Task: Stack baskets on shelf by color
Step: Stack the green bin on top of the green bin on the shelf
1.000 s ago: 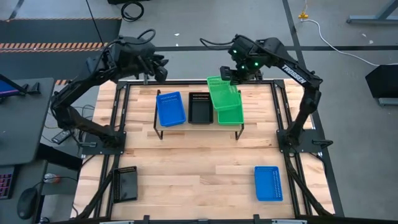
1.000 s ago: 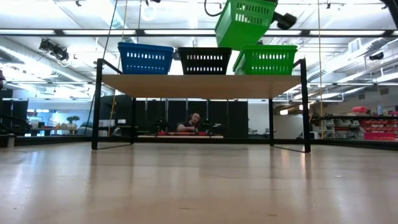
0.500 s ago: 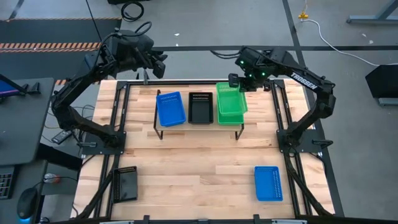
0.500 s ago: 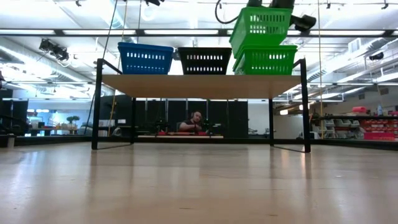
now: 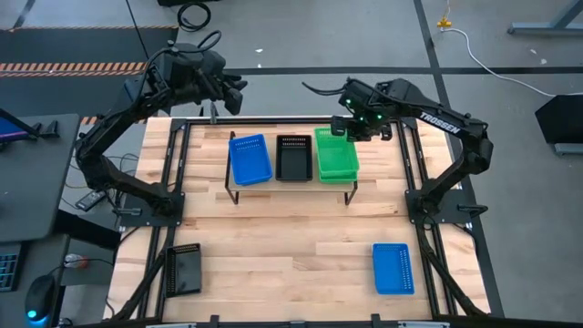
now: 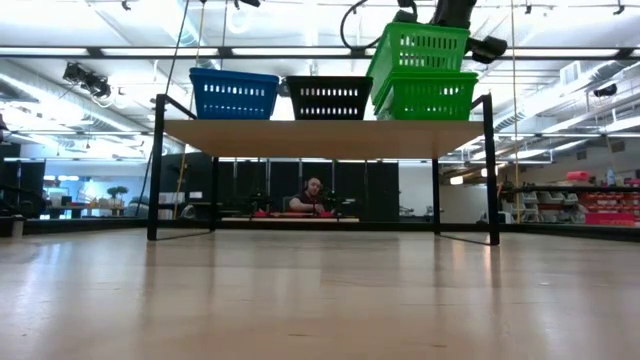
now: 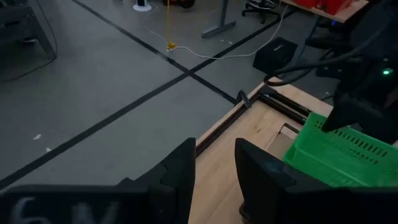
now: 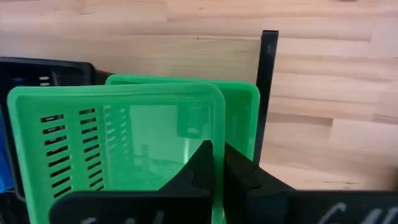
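Note:
A low shelf (image 6: 320, 138) with a wooden plank top stands at the table's far middle. On it rest a blue basket (image 5: 250, 158), a black basket (image 5: 292, 158) and a green basket (image 6: 428, 98), side by side. A second green basket (image 6: 420, 48) sits over the first, and my right gripper (image 8: 219, 163) is shut on it from above. My left gripper (image 7: 215, 171) hangs open over the table's far left edge (image 5: 228, 96), holding nothing. My right gripper pinches the upper green basket's right wall (image 8: 217, 124) near its far corner, one finger inside and one outside. The fingers point down from above. The basket sits slightly tilted, its bottom set into the lower green basket (image 8: 239, 109) on the shelf.
A black basket (image 5: 183, 270) lies near the table's near left corner. A blue basket (image 5: 393, 268) lies near the near right corner. Bare wood spreads between them and the shelf. A person (image 6: 312, 198) sits far behind the table.
My right gripper has carried the green basket down and toward the right. Before, the basket hung high and steeply tipped over the shelf's far edge. It now stands nearly level, lined up over the lower green basket. My left arm has drawn back a little toward the far edge.

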Robot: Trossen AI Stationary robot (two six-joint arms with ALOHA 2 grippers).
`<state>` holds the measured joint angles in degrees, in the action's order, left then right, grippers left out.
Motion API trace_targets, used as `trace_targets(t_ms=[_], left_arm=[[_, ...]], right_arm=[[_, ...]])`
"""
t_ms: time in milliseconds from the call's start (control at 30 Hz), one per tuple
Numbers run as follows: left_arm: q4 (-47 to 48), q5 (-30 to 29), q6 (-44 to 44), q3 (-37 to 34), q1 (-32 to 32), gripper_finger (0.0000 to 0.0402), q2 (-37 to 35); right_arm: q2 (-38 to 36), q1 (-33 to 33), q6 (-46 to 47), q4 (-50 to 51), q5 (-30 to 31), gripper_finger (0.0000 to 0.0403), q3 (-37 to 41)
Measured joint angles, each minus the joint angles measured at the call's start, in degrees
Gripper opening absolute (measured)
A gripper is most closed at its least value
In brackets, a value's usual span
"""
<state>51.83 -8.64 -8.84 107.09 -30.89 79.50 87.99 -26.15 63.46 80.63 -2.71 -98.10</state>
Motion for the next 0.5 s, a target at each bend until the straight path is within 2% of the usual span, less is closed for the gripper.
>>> trace_targets(t_ms=[200, 500], left_arm=[[0.42, 2.42, -2.1, 0.0, 0.0, 0.0119, 0.0], [0.99, 2.53, -3.72, 0.0, 0.0, 0.0119, 0.0]], right_arm=[[-0.13, -0.04, -0.23, -0.47, 0.07, 0.0016, 0.41], [-2.01, -0.04, 1.1, 0.05, 3.06, 0.0016, 0.41]])
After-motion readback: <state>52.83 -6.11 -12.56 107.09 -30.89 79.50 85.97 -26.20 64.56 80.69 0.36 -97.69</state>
